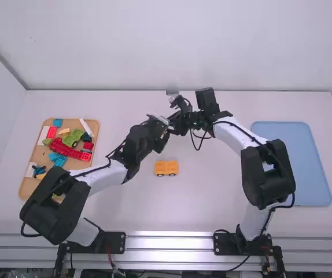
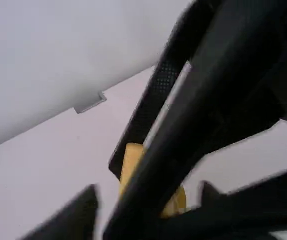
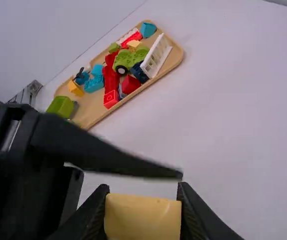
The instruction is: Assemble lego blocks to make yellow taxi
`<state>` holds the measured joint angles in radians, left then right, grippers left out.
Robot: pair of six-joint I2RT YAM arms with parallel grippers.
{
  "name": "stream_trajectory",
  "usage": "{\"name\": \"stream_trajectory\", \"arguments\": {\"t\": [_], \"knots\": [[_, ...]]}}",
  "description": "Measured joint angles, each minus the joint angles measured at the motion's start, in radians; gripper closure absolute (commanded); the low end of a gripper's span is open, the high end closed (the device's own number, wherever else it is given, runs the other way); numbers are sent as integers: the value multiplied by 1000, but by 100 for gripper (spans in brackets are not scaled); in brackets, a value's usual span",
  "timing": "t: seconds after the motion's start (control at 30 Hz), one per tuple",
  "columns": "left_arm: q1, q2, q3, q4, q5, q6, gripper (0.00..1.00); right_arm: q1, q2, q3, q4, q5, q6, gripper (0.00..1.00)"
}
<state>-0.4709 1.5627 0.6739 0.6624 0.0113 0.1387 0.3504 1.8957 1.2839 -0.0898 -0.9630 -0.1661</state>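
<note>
While the yellow toy car with dark wheels (image 1: 166, 168) sits on the white table (image 1: 212, 197) between the two arms, the right gripper (image 1: 177, 123), just beyond it, has its fingers closed on a plain yellow plastic block (image 3: 143, 217). Close up against it is the left gripper (image 1: 161, 134), its jaws standing apart.

Off on the left side lies a tan tray with rounded corners (image 3: 177, 56), well filled: a green wheeled base (image 3: 128, 59), a long red piece (image 3: 109, 75), a white slatted panel (image 3: 156, 56) leaning up near one edge, light blue blocks (image 3: 94, 82), a dark blue piece (image 3: 139, 72), a red block (image 3: 130, 85) and small yellow ones (image 3: 75, 89). Over on the right side is a shallow blue tray (image 1: 293, 162).

The left arm (image 1: 56, 197) covers part of the tan tray's near end, so I can't make out everything there. From above, the two grippers overlap and hide their fingertips; in the left wrist view, the right gripper covers much of the held block.
</note>
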Motion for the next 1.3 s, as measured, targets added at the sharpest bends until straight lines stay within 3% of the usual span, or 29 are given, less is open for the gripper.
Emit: {"name": "stream_trajectory", "arguments": {"t": [0.03, 0.27, 0.47, 0.5, 0.6, 0.77, 0.93, 1.3], "knots": [[1, 0, 0, 7, -6, -18, 1, 0, 0, 0, 1, 1, -3, 83], [9, -1, 1, 3, 92, -129, 1, -37, 0, 0, 19, 69, -53, 83], [133, -1, 40, -114, 461, -134, 1, -102, -2, 48, -235, 30, -243, 82], [183, -1, 60, -129, 574, -122, 1, -114, -2, 88, -335, -2, -332, 82], [254, 0, 100, -149, 749, -93, 1, -115, -8, 154, -493, -59, -497, 80], [284, 27, 118, -153, 1001, -14, 1, -84, -26, 222, -626, -125, -725, 80], [266, 58, 118, -161, 1073, 27, 0, -52, -28, 233, -628, -149, -789, 81], [274, 58, 118, -154, 1109, 46, 21, -8, -28, 233, -640, -134, -830, 81]]}}
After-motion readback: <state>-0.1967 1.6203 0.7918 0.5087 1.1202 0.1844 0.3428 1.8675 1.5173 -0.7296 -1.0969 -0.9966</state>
